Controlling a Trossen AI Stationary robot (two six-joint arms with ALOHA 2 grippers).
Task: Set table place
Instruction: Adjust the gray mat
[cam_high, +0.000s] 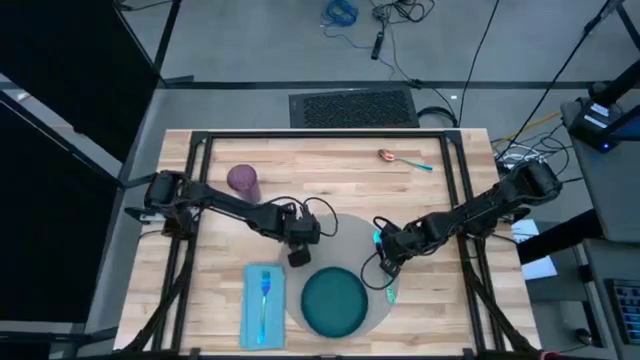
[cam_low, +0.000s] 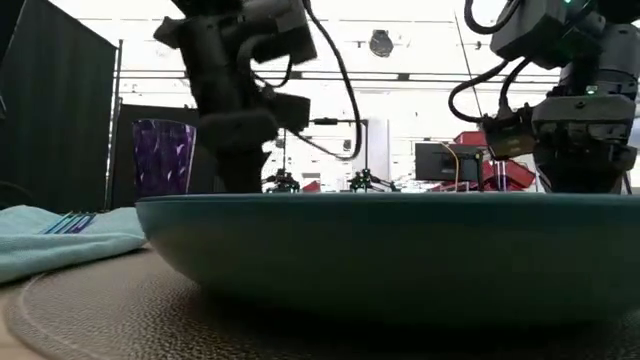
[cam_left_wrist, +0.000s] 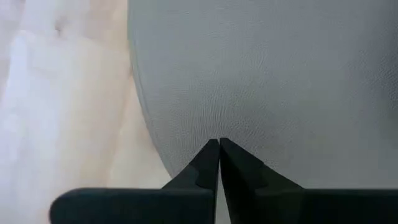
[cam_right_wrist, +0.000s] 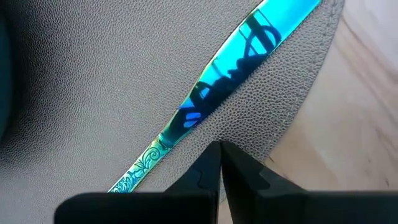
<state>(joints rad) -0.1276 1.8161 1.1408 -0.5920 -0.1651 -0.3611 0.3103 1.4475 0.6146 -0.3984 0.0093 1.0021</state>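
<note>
A large round grey placemat (cam_high: 345, 235) lies on the light-wood table (cam_high: 330, 160) near its front edge. A dark teal plate (cam_high: 335, 302) rests on the placemat's near part. A shiny teal knife (cam_right_wrist: 230, 68) lies flat on the placemat's right rim, to the right of the plate. My left gripper (cam_left_wrist: 219, 144) is shut, pointing down over the placemat's left rim (cam_left_wrist: 155, 137). My right gripper (cam_right_wrist: 220, 146) is shut too, pointing down over the placemat's right rim, right next to the knife's handle. My left gripper has its shut fingertips over the placemat just inside its left edge (cam_left_wrist: 186, 143); I cannot tell whether they touch it. My right gripper has its shut fingertips beside the knife over the placemat's right edge (cam_right_wrist: 273, 137); whether they touch the mat or the knife, I cannot tell.
A light blue napkin (cam_high: 250, 320) with a blue fork (cam_high: 265, 295) on it lies left of the placemat. A purple cup (cam_high: 244, 182) stands at the far left. A spoon (cam_high: 400, 158) lies at the far right. The table's black frame runs along both sides.
</note>
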